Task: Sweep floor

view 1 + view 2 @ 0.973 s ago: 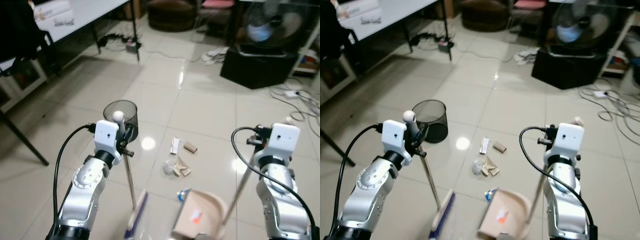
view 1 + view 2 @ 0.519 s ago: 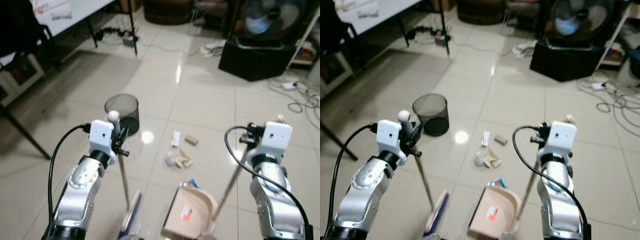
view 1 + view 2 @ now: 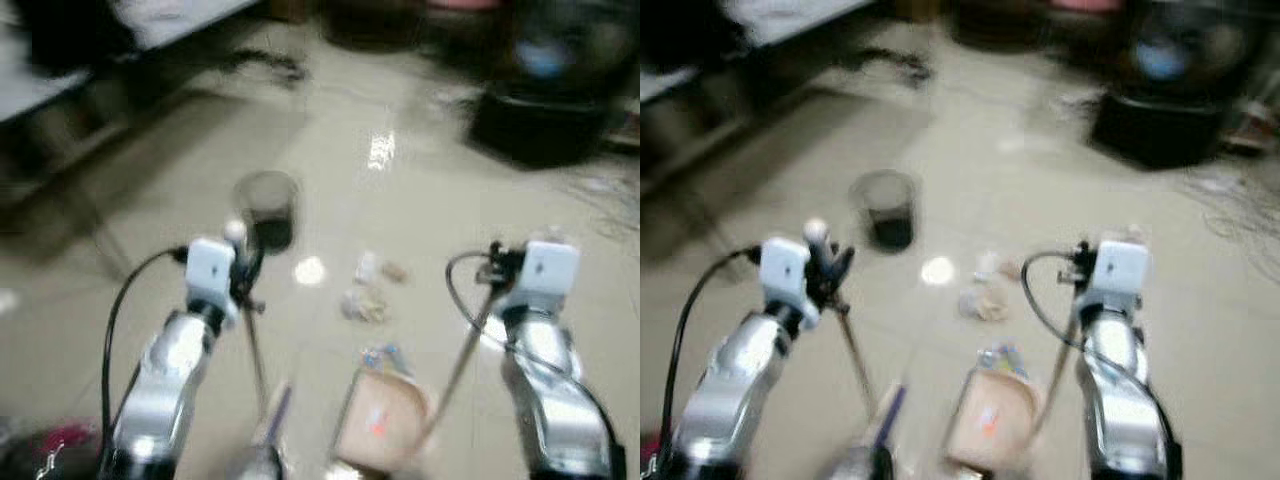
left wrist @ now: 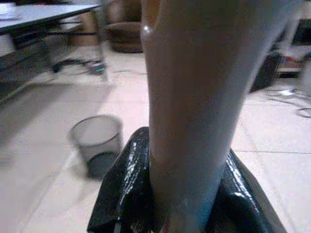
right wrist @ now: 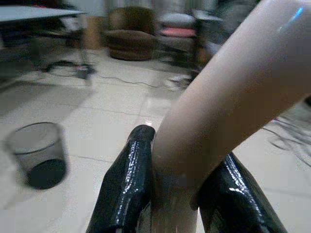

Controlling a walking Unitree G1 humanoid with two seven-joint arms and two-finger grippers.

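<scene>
Scattered pale scraps (image 3: 366, 300) lie on the tile just ahead of the beige dustpan (image 3: 378, 430); left gripper (image 4: 177, 194) clamps the broom's pole (image 3: 256, 360); right gripper (image 5: 170, 194) clamps the dustpan's handle (image 3: 462, 362).

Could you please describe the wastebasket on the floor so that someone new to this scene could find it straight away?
Start from the pale tiled floor ahead of the robot. Just beyond the left gripper, which is clamped on the broom handle, stands the wastebasket. It is the one dark, round, upright mesh container there, open at the top, unlike the low, pale litter pile lying to its right.
</scene>
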